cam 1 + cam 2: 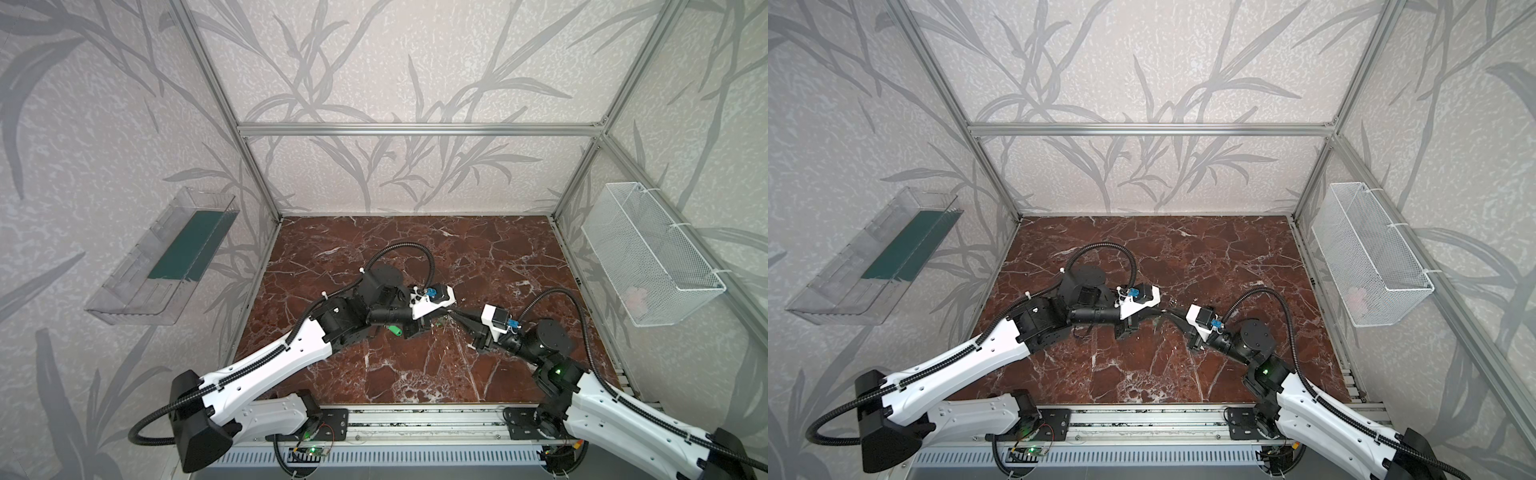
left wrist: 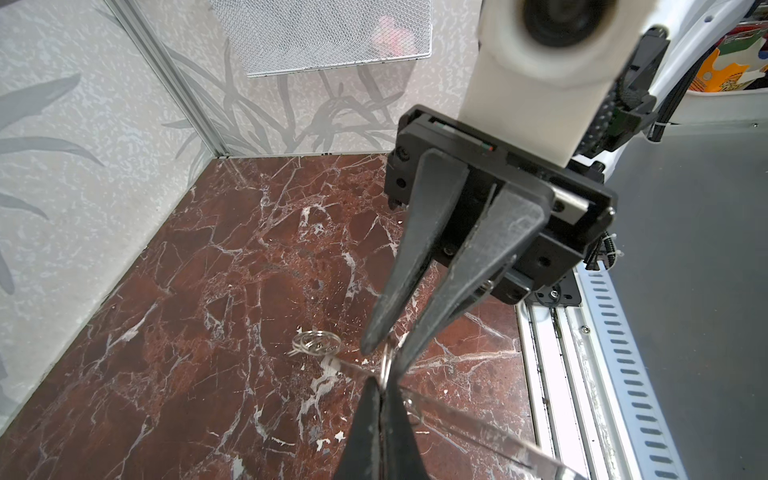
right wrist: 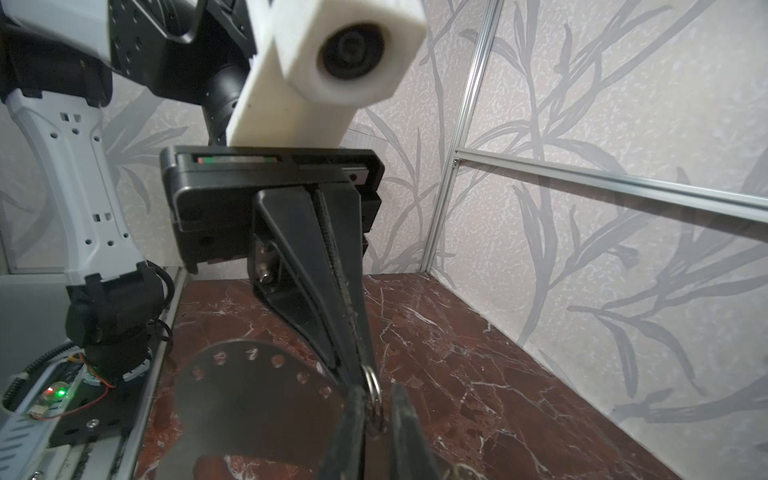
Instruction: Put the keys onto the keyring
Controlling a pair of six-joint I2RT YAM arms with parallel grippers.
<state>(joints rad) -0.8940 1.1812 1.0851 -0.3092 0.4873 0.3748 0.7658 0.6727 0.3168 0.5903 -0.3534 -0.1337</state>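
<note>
Both grippers meet tip to tip above the middle of the marble table (image 1: 415, 374). My left gripper (image 2: 380, 380) (image 1: 450, 309) is shut on a small metal split ring (image 2: 386, 365) (image 3: 374, 386). My right gripper (image 3: 378, 388) (image 1: 455, 312) stands a little open, one finger on each side of that ring. The keyring, a flat grey plate (image 3: 249, 395) with holes along its curved edge, lies right beside the fingers, edge-on (image 2: 478, 432) in the left wrist view. I cannot tell whether it hangs from the ring. One green key (image 1: 395, 330) lies under the left wrist.
Another loose wire ring (image 2: 316, 345) lies on the table near the fingertips. A white mesh basket (image 1: 652, 253) hangs on the right wall and a clear tray (image 1: 166, 257) on the left wall. A metal rail (image 1: 415, 419) runs along the table's front edge.
</note>
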